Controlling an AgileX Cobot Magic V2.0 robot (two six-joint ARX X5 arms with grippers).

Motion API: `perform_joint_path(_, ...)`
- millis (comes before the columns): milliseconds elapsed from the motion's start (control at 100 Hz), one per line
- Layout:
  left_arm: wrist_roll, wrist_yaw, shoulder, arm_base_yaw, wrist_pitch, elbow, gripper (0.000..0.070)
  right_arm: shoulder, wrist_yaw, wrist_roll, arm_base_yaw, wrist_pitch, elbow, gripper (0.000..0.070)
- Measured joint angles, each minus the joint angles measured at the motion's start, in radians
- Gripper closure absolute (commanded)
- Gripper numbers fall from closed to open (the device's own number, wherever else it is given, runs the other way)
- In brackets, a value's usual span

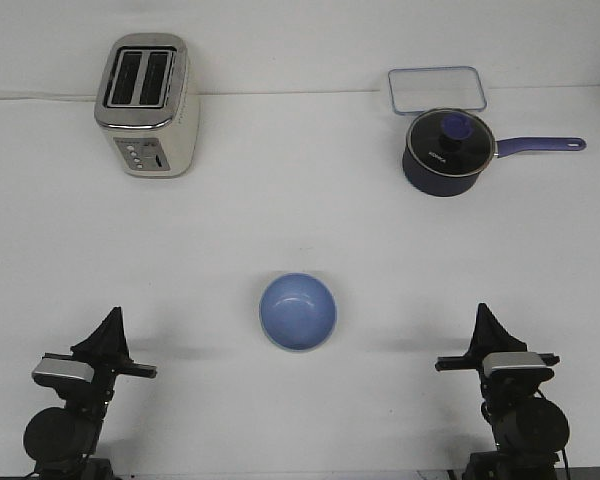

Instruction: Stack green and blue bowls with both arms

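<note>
The blue bowl [298,311] sits upright and empty on the white table, midway between the two arms. No green bowl shows apart from it; it is hidden or out of view. My left gripper [113,318] rests low at the near left, well to the left of the bowl. Its thin fingers are drawn together to a point with nothing between them. At the near right my right gripper [484,314] mirrors it, equally far from the bowl, fingers together and empty.
A cream toaster [147,105] stands at the far left. At the far right are a dark navy saucepan [447,152] with a glass lid and a purple handle, and a clear rectangular container [436,89] behind it.
</note>
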Motion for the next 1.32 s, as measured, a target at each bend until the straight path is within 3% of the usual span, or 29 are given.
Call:
perform_joint_path(250, 0.0, 0.0, 0.0, 0.0, 0.0, 0.0, 0.0688, 0.0, -0.002, 0.0, 0.0, 0.209, -0.113, 0.07)
perform_joint_path(1320, 0.0, 0.0, 0.0, 0.0, 0.0, 0.0, 0.0688, -0.001, -0.002, 0.0, 0.0, 0.211, -0.117, 0.07)
